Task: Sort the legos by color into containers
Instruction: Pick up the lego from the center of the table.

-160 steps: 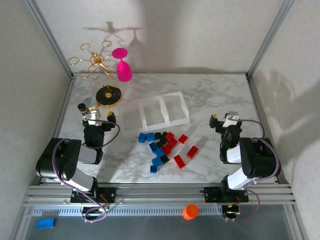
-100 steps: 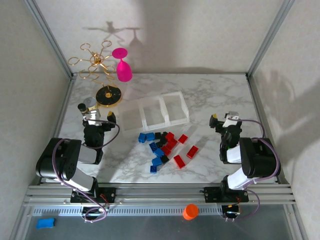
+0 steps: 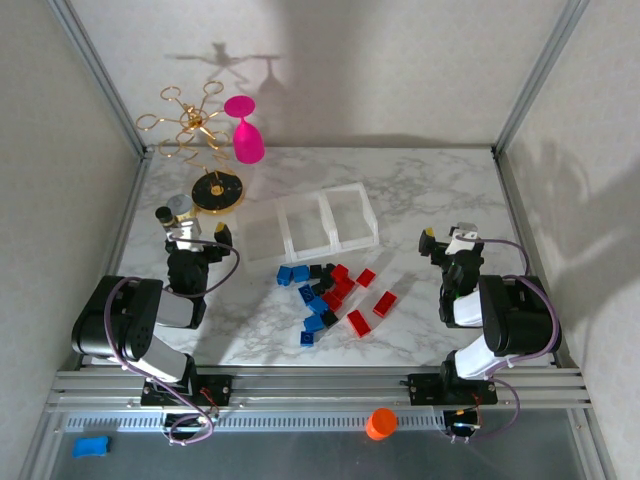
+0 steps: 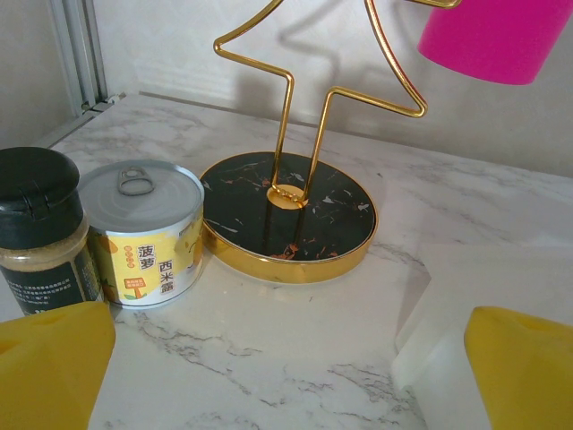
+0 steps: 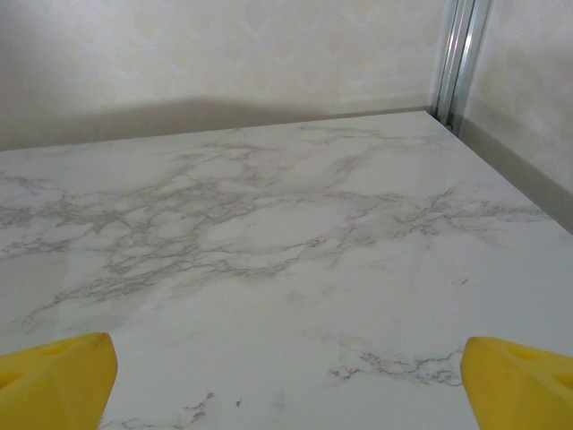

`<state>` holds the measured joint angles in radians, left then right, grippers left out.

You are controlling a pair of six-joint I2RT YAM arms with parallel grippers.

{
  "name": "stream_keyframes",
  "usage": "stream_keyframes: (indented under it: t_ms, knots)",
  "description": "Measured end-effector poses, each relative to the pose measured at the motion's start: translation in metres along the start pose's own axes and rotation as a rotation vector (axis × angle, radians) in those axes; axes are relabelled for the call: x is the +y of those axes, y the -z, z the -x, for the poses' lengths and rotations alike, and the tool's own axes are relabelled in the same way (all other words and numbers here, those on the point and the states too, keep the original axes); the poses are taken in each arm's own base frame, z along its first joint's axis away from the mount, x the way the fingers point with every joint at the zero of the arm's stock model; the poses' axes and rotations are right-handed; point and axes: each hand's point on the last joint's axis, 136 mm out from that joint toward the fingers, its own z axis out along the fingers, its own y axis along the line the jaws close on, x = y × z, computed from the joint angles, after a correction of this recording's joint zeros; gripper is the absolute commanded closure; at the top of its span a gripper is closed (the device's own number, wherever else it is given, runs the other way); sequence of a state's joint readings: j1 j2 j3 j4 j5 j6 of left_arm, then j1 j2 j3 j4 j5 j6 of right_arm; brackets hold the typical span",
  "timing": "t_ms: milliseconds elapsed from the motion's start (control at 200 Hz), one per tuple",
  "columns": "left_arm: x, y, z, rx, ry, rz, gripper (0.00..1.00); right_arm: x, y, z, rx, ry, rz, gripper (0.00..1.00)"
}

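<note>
Lying clustered on the white marble table [image 3: 430, 180], the small blue, black and red plastic lego bricks [image 3: 330, 293] sit just beside the translucent white three-compartment tray [image 3: 328, 222], between the left jaws and right jaws, both spread wide

Bright even light, soft wall shadows, sharp focus, blurred near edges

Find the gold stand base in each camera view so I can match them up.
Top external: base at the far left of the marble, right of the can.
Left wrist: base mid-frame, right of the can.
Right wrist: faces marble toward the far right corner post.
Shared landmark: the pink glass, top right in the left wrist view.
</note>
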<state>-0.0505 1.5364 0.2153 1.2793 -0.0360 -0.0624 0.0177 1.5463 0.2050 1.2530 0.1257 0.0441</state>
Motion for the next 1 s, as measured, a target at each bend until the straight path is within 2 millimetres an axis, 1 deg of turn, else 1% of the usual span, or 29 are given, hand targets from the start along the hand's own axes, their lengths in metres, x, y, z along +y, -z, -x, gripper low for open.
stream_keyframes:
  t_ms: [411,471,516,571,636,726,816,886,996]
  knots:
    - [-0.001,0.000,0.000,0.002,-0.004,-0.004,0.01,0.001,-0.002,0.000,0.007,0.001,0.003,0.01]
    - [-0.003,0.000,-0.001,0.019,-0.017,-0.013,0.01,0.002,-0.003,0.002,0.016,0.001,0.007,0.01]
    - [-0.006,-0.002,0.001,0.031,-0.024,-0.020,0.01,0.002,-0.006,0.009,0.014,0.001,0.007,0.01]
    - [-0.011,-0.007,0.010,0.036,-0.026,-0.025,0.01,0.003,-0.008,0.021,-0.001,-0.001,0.007,0.01]
    - [-0.016,-0.010,0.026,0.023,-0.023,-0.032,0.01,0.003,-0.008,0.038,-0.029,-0.007,0.001,0.01]
    - [-0.020,-0.006,0.048,-0.012,-0.006,-0.040,0.01,-0.001,-0.007,0.056,-0.053,-0.036,-0.026,0.01]
    - [-0.022,0.002,0.061,-0.030,0.030,-0.050,0.01,-0.007,-0.005,0.067,-0.053,-0.100,-0.065,0.01]
    - [-0.023,0.008,0.070,-0.043,0.083,-0.058,0.01,-0.014,-0.005,0.074,-0.039,-0.189,-0.104,0.01]
    - [-0.020,0.018,0.087,-0.080,0.227,-0.052,0.01,-0.022,-0.008,0.082,-0.005,-0.319,-0.140,0.01]
